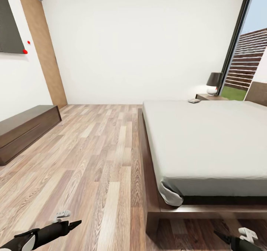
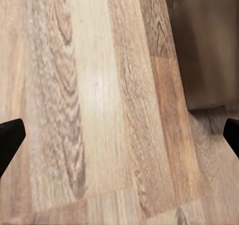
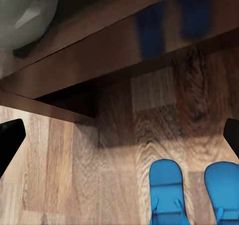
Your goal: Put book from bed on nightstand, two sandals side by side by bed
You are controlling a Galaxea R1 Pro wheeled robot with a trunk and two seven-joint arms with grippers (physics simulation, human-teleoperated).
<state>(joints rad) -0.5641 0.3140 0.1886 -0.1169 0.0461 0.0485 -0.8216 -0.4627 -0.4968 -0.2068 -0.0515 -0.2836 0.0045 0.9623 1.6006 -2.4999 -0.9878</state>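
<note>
Overhead, the bed [image 1: 207, 139] fills the right side of the wood floor [image 1: 92, 158], with the book [image 1: 194, 101] at its far corner, just short of the nightstand [image 1: 209, 97] and lamp [image 1: 214, 83]; the left gripper [image 1: 76, 224] and right gripper [image 1: 218, 236] hang low, holding nothing. Next, the left wrist view has wide-spread fingertips [image 2: 10, 140] over bare floor. Lastly, the right wrist view has spread fingertips [image 3: 10, 140] above two sandals [image 3: 167, 187] side by side by the bed frame [image 3: 99, 60].
</note>
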